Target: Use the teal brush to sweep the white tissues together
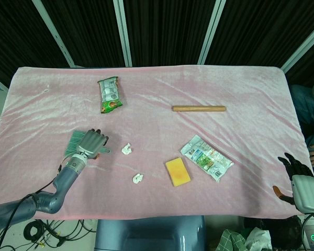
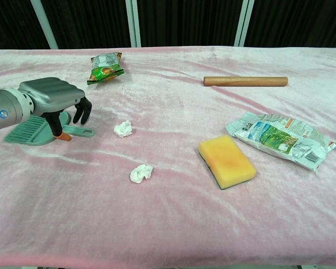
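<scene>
On the pink cloth-covered table, left side: teal brush, lying flat, handle pointing toward the table's middle. Left hand poised directly over the brush, fingers curled downward with tips at or just above the handle; whether it actually grips the brush cannot be told. White tissues, two: upper tissue just beside the brush handle's end; lower tissue nearer the front edge, apart from the first. Right hand at the table's right front edge, fingers extended and spread, holding nothing. Also present: yellow sponge near centre front; crumpled white packet beside it; green snack bag toward the back left; wooden rolling pin toward the back right.
</scene>
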### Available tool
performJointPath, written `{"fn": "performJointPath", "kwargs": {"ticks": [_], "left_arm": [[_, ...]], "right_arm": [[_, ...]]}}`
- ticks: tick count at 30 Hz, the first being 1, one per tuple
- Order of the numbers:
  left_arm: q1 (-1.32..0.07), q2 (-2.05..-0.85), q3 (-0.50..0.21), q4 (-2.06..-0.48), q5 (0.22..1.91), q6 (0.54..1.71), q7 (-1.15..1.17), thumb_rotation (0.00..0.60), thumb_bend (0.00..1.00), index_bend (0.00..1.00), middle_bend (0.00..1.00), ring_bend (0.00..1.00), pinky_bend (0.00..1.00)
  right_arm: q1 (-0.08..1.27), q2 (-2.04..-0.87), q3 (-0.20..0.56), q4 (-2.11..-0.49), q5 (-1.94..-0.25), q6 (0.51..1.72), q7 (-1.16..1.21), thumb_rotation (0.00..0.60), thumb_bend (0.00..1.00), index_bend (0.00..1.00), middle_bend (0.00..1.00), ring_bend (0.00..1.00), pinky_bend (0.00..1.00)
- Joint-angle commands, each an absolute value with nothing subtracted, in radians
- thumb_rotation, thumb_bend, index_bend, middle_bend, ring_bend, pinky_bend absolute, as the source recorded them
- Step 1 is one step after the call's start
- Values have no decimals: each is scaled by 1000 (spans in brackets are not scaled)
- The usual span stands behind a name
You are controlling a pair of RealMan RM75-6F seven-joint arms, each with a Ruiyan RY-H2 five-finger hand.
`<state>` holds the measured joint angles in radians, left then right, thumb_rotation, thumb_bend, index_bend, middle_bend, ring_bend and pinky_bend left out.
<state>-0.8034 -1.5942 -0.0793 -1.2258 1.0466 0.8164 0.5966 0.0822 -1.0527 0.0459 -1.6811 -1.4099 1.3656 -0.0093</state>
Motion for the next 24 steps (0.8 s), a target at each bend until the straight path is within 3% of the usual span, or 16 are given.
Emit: {"fn": "performJointPath", "kwargs": {"ticks": [1, 8, 24], "left_arm": [[-804, -1594, -78, -1226, 1051, 821, 594, 600, 197, 473, 477, 256, 362], [-805, -1594, -78, -1227, 1049, 825, 593, 600, 254, 473, 479, 256, 362], [-826, -1610, -81, -1204, 1010, 798, 608, 600, 254, 468, 500, 256, 362]], "right_arm": [[83, -1052, 46, -1681, -1409, 1364, -9, 600, 187, 163, 68, 133, 179], [83, -1051, 44, -1682, -1413, 1365, -9, 600, 187, 163, 70, 133, 179], [85, -1050, 45, -1682, -1409, 1360, -2, 600, 188, 163, 70, 134, 179]]}}
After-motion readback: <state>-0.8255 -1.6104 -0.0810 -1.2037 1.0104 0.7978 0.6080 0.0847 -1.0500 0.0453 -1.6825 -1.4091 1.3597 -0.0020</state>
